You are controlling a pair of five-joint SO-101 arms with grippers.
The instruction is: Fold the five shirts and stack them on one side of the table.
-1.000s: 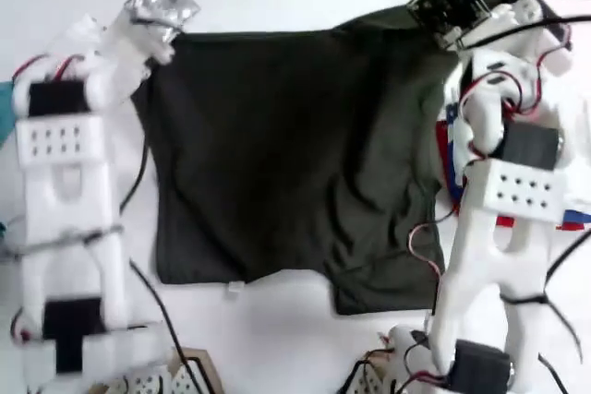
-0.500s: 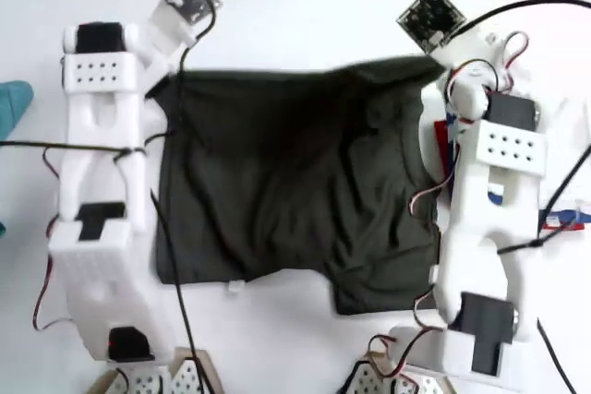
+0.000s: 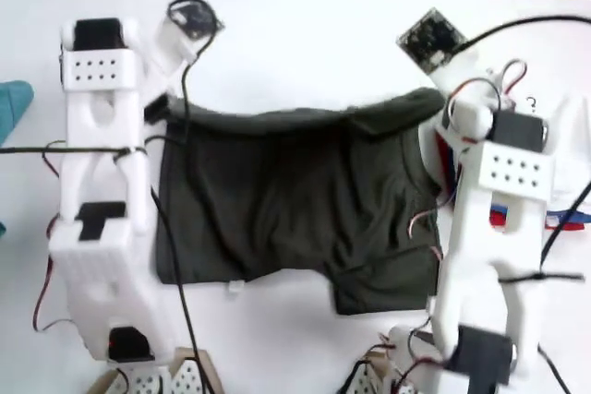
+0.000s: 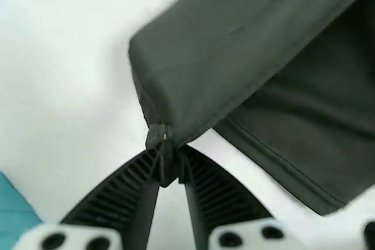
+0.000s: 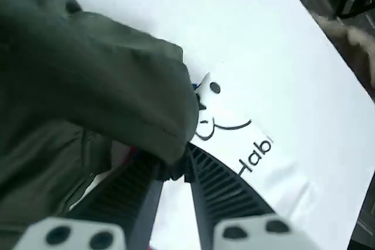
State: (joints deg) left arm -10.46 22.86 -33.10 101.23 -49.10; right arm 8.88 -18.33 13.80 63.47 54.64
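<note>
Left hand [image 4: 167, 162] pinching one far corner of dark shirt [image 3: 295, 200], right hand [image 5: 176, 165] the other; rest spread on white counter [image 3: 305, 34]. Teal cloth [image 3: 14, 103] at counter's edge. Pale lettering on shirt; black print on white garment [image 5: 258, 103] beneath.

Both arms alongside the shirt [image 3: 295, 200], each pinching a far corner

The left arm [image 3: 97, 191] is stretched out along one side edge of the shirt, and the right arm [image 3: 489, 219] runs along the opposite edge, overlapping it a bit. The left gripper [image 4: 170, 165] has its fingers clamped tight on a lifted corner, and the right gripper [image 5: 173, 168] is pinched on the other far corner the same way.
</note>
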